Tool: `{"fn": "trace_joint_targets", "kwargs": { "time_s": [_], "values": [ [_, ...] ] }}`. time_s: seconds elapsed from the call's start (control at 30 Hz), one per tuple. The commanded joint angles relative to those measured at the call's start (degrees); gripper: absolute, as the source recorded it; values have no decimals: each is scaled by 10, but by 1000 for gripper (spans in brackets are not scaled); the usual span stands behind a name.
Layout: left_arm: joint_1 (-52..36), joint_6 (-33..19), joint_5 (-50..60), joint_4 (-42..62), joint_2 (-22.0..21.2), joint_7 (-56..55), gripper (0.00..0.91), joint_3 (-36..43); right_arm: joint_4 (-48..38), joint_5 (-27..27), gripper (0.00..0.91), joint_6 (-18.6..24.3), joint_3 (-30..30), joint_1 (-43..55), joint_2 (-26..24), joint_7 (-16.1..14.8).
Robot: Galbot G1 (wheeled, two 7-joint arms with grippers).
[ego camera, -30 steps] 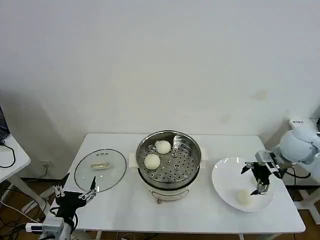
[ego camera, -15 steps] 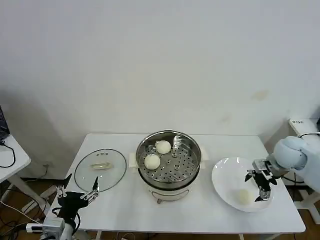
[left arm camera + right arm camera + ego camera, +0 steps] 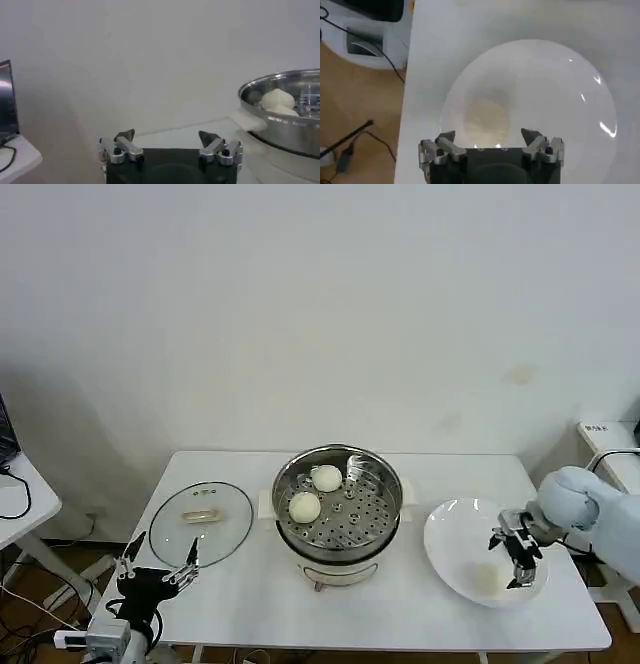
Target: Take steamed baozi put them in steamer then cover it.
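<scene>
Right end effector hangs over the white plate at the right end of the surface, fingers spread wide and holding nothing. In the right wrist view the same end effector sits directly above one steamed baozi, which lies on the plate between the two fingertips; whether they touch it is hard to make out. From the head view that bun is pale and nearly blends into the plate.

Two more baozi rest on the perforated tray of the steamer at the middle of the surface. The left wrist view cuts the steamer off at the frame edge, with two buns showing above its rim.

The cover lies flat to the left of the steamer, handle up. The left end effector is parked at the near left edge of the surface, just near the cover, open and empty.
</scene>
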Motion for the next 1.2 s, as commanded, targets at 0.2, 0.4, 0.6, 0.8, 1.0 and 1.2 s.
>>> {"fn": "trace_joint_targets", "kwargs": {
  "time_s": [0.2,0.4,0.6,0.8,1.0,1.2],
  "values": [
    [-7,1,-1,4,2,5,907,-3,-25,-16,907,3,31,-46,17,1],
    [-5,0,1,4,2,5,907,0,-29,-24,907,5,39,-56,19,0],
    [-9,1,1,8,4,6,907,-2,-35,-24,907,4,42,-60,23,5],
    [-13,1,2,10,2,7,907,2,-41,-20,907,3,40,-54,27,8],
    [-17,2,2,12,5,8,907,-2,-50,-20,907,4,38,-50,32,9],
    [-16,2,3,16,4,8,907,-1,-54,-21,756,5,38,-52,37,9]
  ]
}}
